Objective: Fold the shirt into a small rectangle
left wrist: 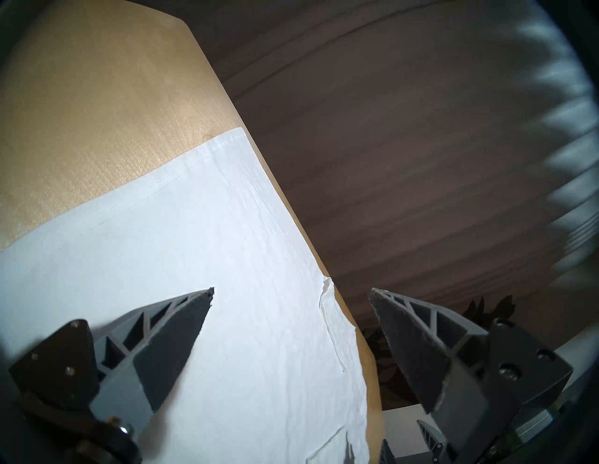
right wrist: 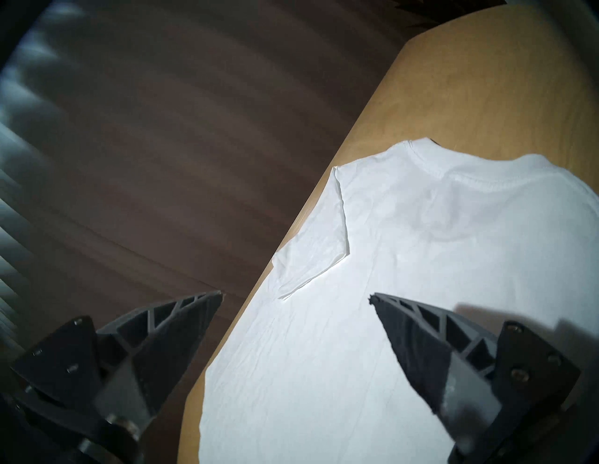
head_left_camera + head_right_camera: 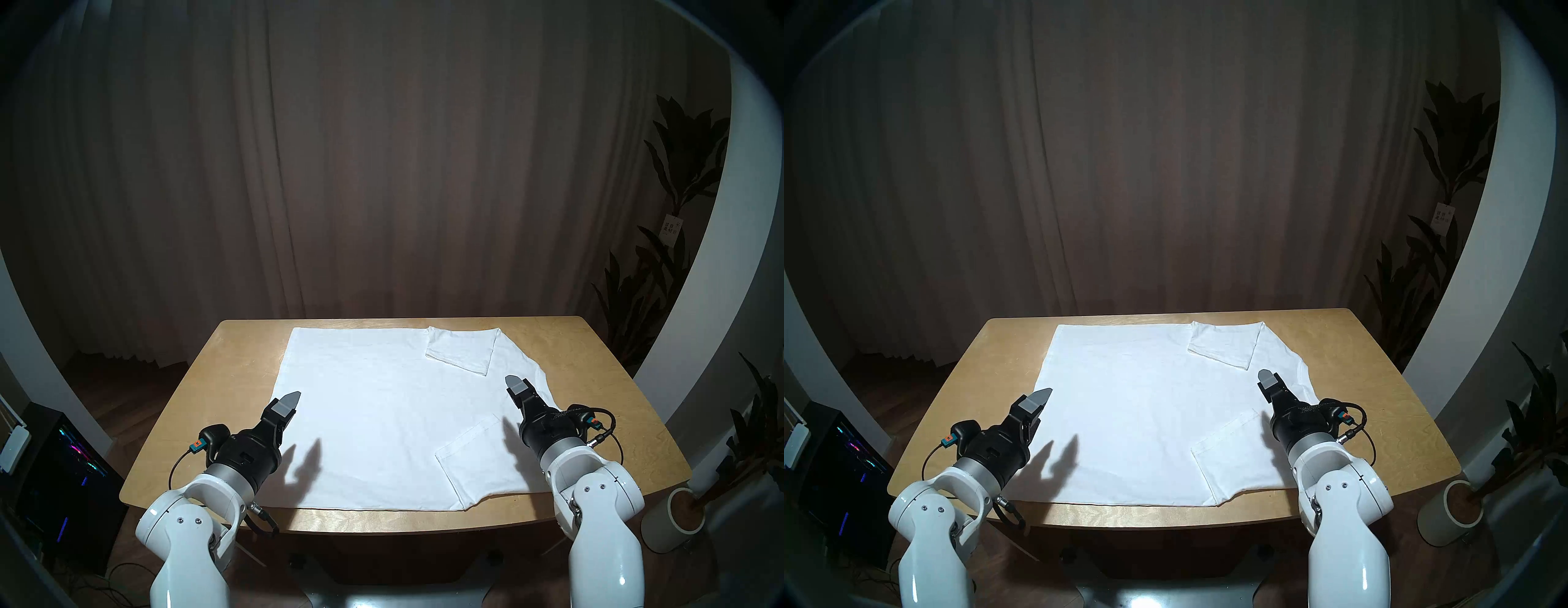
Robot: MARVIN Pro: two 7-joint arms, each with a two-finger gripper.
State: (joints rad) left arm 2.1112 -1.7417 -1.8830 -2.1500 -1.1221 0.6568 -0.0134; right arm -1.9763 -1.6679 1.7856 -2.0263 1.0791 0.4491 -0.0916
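Note:
The white T-shirt [image 3: 382, 403] lies flat on the wooden table [image 3: 237, 382], hem toward my left and ribbed neckline [image 2: 453, 168] toward my right. The far sleeve [image 3: 462, 350] and the near sleeve [image 3: 471, 458] are both folded inward onto the body. My left gripper [image 3: 290, 403] is open and empty, hovering above the shirt's hem side [image 1: 243, 291]. My right gripper [image 3: 515, 384] is open and empty, hovering above the shirt near the neckline, between the two sleeves. Both also show in the right head view, the left gripper [image 3: 1040, 397] and the right gripper [image 3: 1267, 378].
Bare table runs along the left, right and front of the shirt; the shirt's far edge lies close to the table's back edge. A brown curtain hangs behind. A potted plant [image 3: 674, 518] stands on the floor at the right and a computer case [image 3: 63, 467] at the left.

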